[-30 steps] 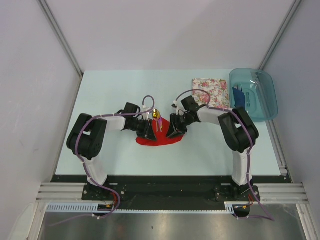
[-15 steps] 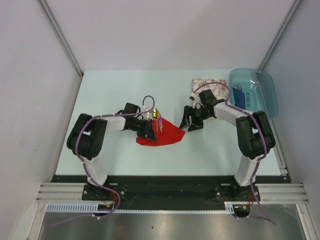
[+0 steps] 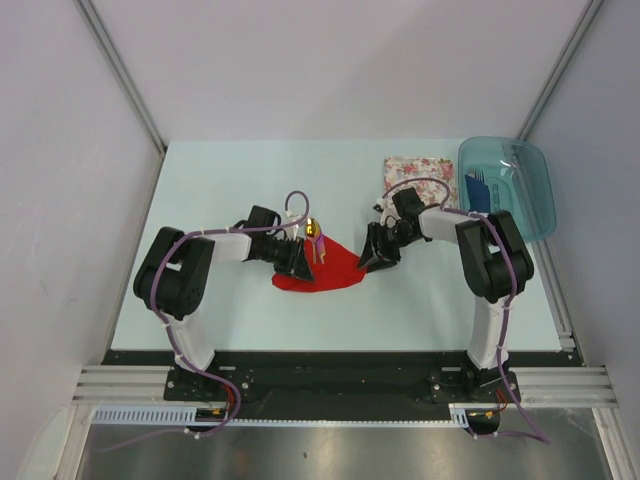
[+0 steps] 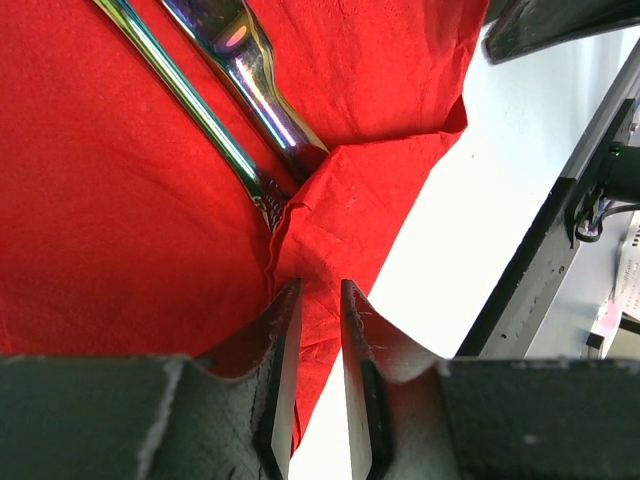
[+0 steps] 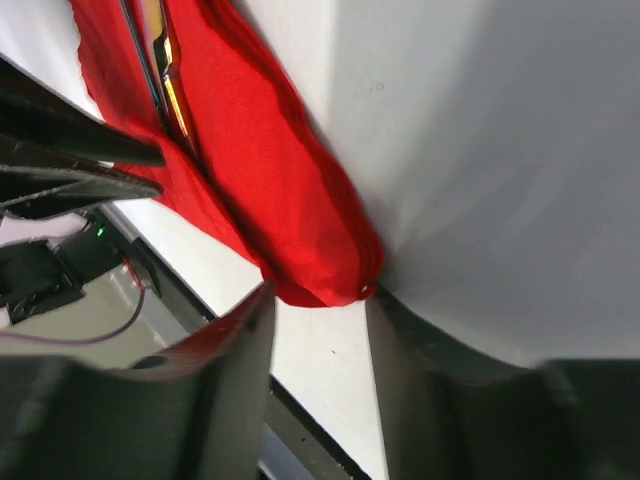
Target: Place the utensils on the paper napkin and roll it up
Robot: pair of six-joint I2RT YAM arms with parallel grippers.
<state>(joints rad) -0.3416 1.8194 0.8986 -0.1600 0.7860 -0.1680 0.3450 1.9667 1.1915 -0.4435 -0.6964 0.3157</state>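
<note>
Centre of the top view: a bright red square paper napkin, near part folded over, lies on a pale blue tabletop. On it rest slim iridescent utensils, long axis near-vertical in the frame, gold spoon head uppermost. Slightly open over a napkin fold is the left gripper; the right gripper is spread, straddling the folded corner. Behind stand plain grey-white enclosure walls.

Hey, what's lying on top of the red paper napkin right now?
Two slim shiny metal utensils lie side by side on the thin red paper napkin. A folded-over flap of that napkin covers their near ends, so those tips cannot be seen.
</note>
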